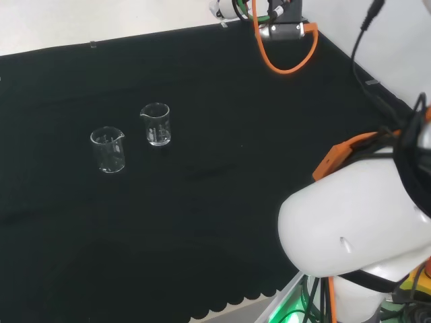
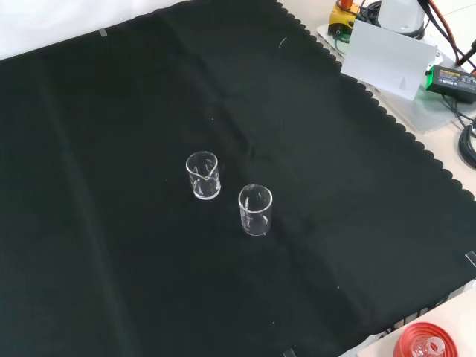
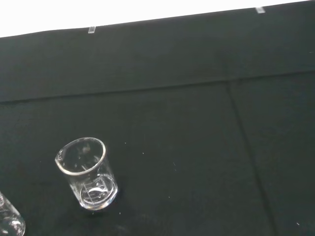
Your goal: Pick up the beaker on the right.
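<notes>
Two clear empty glass beakers stand upright and close together on the black cloth. In the head view one beaker [image 1: 155, 124] is to the right and a little farther off, the other beaker [image 1: 108, 149] to its left. The front view shows the first beaker [image 2: 203, 176] higher and to the left, and the second beaker [image 2: 255, 210] lower and to the right. In the wrist view one whole beaker [image 3: 89, 173] with its spout stands on the cloth, and the edge of a second beaker [image 3: 7, 223] shows at the corner. Nothing touches either one.
The arm's white link [image 1: 357, 222] fills the head view's lower right. An orange cable loop [image 1: 289, 47] hangs at the cloth's far edge. In the front view a white box [image 2: 387, 59] sits beyond the scalloped cloth edge, and a red ribbed ring [image 2: 424, 343] at the bottom right.
</notes>
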### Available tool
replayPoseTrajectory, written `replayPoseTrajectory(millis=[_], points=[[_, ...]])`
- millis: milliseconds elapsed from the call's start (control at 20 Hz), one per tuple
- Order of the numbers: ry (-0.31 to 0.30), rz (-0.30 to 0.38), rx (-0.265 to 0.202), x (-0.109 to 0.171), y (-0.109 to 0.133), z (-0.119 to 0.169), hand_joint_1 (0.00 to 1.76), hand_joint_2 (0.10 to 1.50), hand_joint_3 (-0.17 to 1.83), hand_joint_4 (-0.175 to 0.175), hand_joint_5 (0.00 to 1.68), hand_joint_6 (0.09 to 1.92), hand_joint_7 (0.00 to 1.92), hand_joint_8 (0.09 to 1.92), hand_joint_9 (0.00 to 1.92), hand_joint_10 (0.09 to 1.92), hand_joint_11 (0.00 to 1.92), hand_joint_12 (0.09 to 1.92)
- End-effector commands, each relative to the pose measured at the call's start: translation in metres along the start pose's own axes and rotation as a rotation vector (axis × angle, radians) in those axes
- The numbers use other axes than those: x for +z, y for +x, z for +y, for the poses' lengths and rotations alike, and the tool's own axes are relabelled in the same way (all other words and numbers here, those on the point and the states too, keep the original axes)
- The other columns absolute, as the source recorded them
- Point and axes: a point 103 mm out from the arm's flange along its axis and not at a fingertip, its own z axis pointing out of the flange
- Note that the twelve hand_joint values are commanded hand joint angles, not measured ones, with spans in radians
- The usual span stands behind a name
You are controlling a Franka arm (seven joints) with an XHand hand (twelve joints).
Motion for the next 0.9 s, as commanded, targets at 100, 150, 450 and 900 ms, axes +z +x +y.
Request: replayPoseTrajectory(millis=[100,150,450,900], points=[[-0.034,0.067,-0.055,0.038,-0.015,0.071,0.45,1.05,0.44,-0.034,0.21,0.09,0.07,0.5,0.14,0.66,0.0,0.97],[-0.027,0.083,-0.06,0.046,-0.015,0.077,0.45,1.05,0.44,-0.034,0.21,0.09,0.08,0.5,0.14,0.66,0.0,0.97],[0.003,0.134,-0.094,0.087,-0.018,0.106,0.54,0.9,0.54,-0.035,0.21,0.09,0.09,0.55,0.17,0.67,0.0,0.98],[0.046,0.208,-0.168,0.133,-0.022,0.137,0.57,0.78,0.56,-0.038,0.22,0.09,0.13,0.58,0.21,0.68,0.0,0.98]])
